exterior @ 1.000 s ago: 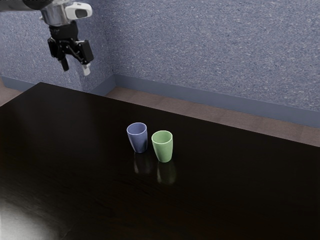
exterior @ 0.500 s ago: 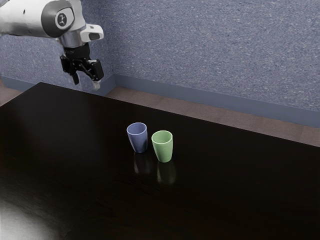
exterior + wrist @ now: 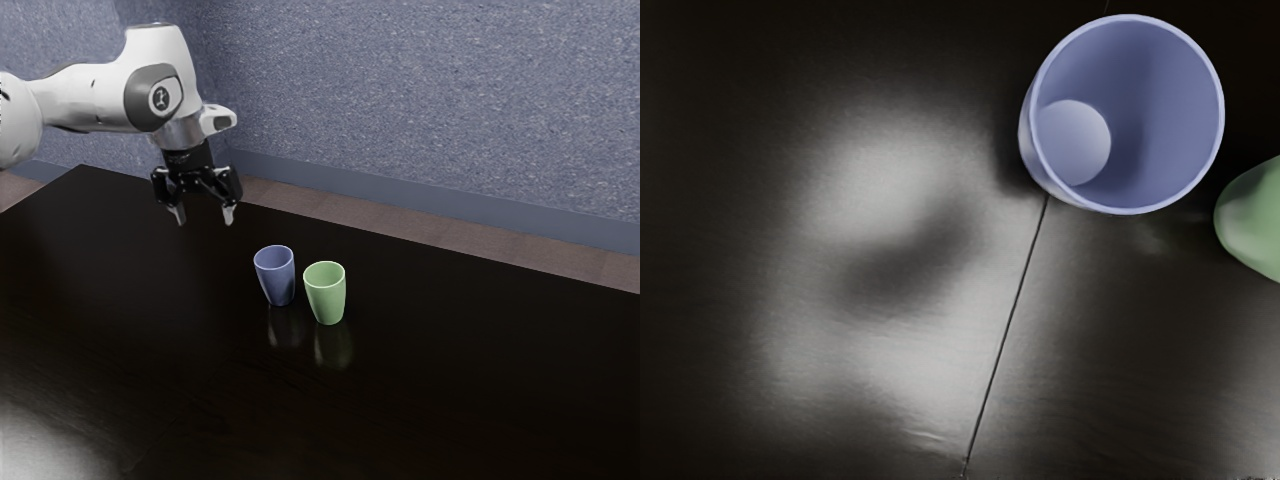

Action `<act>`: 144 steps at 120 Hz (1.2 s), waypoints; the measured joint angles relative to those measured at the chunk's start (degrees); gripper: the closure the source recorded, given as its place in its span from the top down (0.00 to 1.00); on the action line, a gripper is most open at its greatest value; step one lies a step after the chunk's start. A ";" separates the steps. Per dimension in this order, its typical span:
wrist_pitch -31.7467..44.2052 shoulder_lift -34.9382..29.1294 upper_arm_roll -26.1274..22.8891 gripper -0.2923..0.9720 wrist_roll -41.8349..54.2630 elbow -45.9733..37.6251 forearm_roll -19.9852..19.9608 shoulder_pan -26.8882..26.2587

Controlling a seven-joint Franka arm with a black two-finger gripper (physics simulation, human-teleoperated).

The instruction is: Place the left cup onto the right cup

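A blue cup (image 3: 275,274) stands upright on the dark table (image 3: 150,380), on the exterior view's left of a green cup (image 3: 325,291), close beside it with a narrow gap. My gripper (image 3: 204,214) hangs open above the table, up and to the exterior view's left of the blue cup, with nothing between its fingers. In the wrist view I look down into the blue cup (image 3: 1122,110), and an edge of the green cup (image 3: 1252,226) shows beside it.
The table's far edge runs behind the cups, with a strip of brown floor (image 3: 450,235) and a blue-grey wall (image 3: 430,90) beyond. A thin seam (image 3: 1006,330) crosses the tabletop near the blue cup.
My arm has swung down and toward the exterior view's right, bringing the gripper from high near the wall to just above the table near the blue cup. The cups have not moved.
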 joint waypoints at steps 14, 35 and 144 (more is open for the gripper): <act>1.14 -2.57 -0.88 0.75 -0.08 -3.59 2.13 -0.16; 1.82 -7.19 -1.49 0.75 2.80 -10.30 4.05 -0.25; 9.48 -0.67 -3.83 0.75 43.29 -12.15 3.46 0.41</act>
